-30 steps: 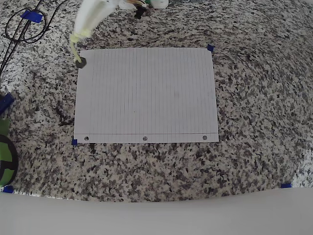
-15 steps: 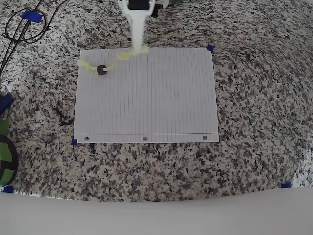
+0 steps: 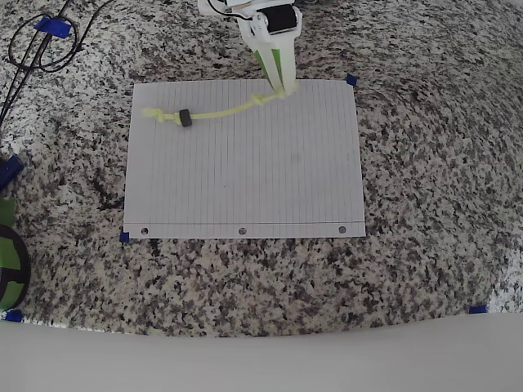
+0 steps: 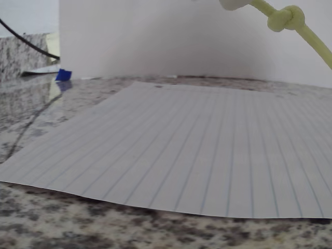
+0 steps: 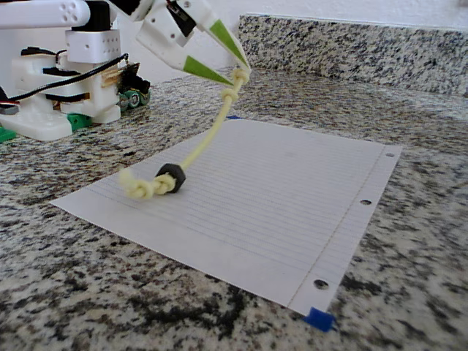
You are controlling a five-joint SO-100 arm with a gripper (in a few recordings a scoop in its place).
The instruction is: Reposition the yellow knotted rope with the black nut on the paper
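Note:
The yellow knotted rope (image 3: 221,112) stretches across the far part of the paper (image 3: 245,180). My gripper (image 3: 286,92) is shut on the rope's right end, just past its knot. In the fixed view that end is lifted and the cord (image 5: 208,139) slopes down from the gripper (image 5: 240,74) to the sheet (image 5: 278,197). The black nut (image 3: 185,118) sits on the paper against the left-end knot, and the fixed view shows the nut (image 5: 170,178) standing on its edge. In the wrist view the held knot (image 4: 290,21) hangs above the lined paper (image 4: 207,155).
Black cables (image 3: 41,45) loop at the top left by blue tape (image 3: 53,26). A green and black object (image 3: 8,261) sits at the left edge. The arm's base (image 5: 58,95) stands behind the paper, and a granite backsplash (image 5: 365,47) runs along the back.
My gripper has swung right from the paper's top-left corner to its top middle, dragging the rope and the nut onto the sheet; the cord now lies stretched out.

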